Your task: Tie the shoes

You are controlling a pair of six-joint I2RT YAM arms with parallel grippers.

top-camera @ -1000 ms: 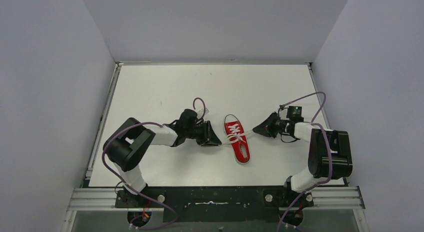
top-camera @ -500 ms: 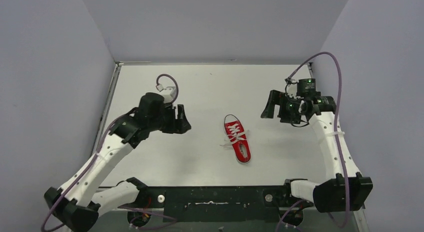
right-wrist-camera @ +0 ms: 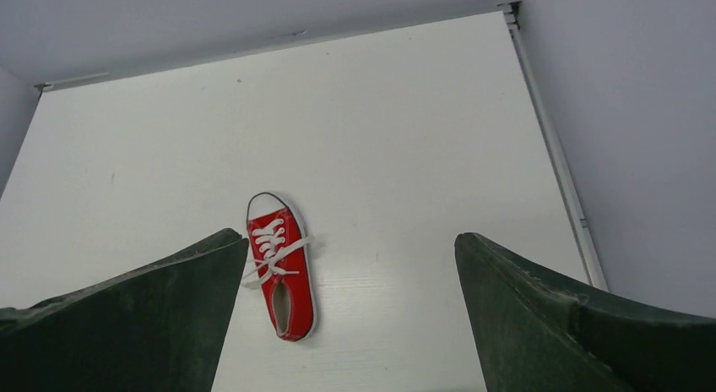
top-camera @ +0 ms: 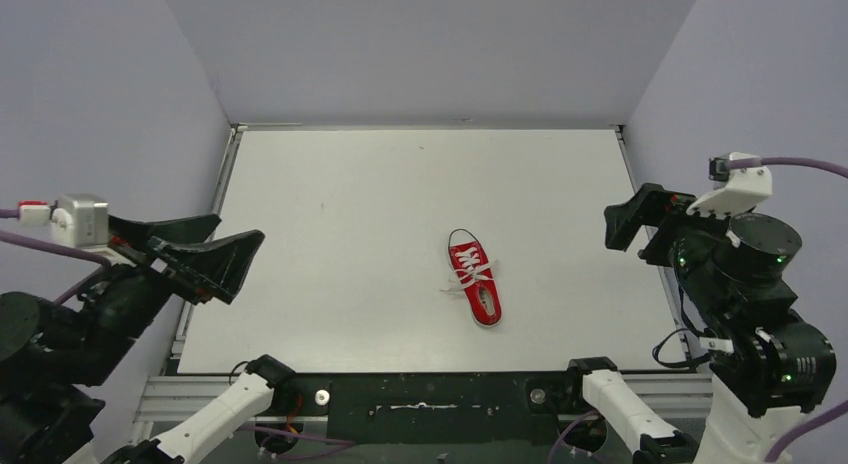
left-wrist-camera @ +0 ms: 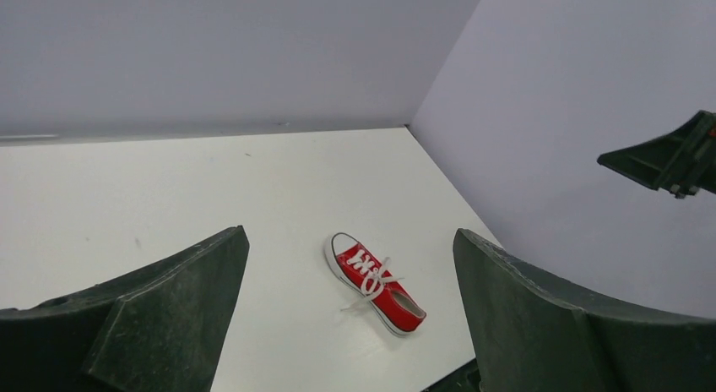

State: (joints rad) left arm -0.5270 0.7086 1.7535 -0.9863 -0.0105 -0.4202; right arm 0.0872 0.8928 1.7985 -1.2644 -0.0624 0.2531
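Observation:
A small red sneaker (top-camera: 476,282) with white laces (top-camera: 466,275) lies alone on the white table (top-camera: 350,184), toe to the far side. It also shows in the left wrist view as the sneaker (left-wrist-camera: 376,282) and in the right wrist view as the sneaker (right-wrist-camera: 283,265). The laces cross in a loose knot, and their ends trail off both sides of the shoe. My left gripper (top-camera: 240,228) hangs high over the table's left edge, open and holding nothing. My right gripper (top-camera: 628,239) is raised at the right edge, also open and holding nothing. Both are far from the shoe.
Grey walls close in the table on the left, far and right sides. A metal rail (top-camera: 430,394) with the arm bases runs along the near edge. The right gripper's finger (left-wrist-camera: 667,160) shows at the right edge of the left wrist view.
Both grippers were shut on the lace ends beside the shoe. They have let go, opened wide, and lifted up and out to the table's two sides. The shoe stays put.

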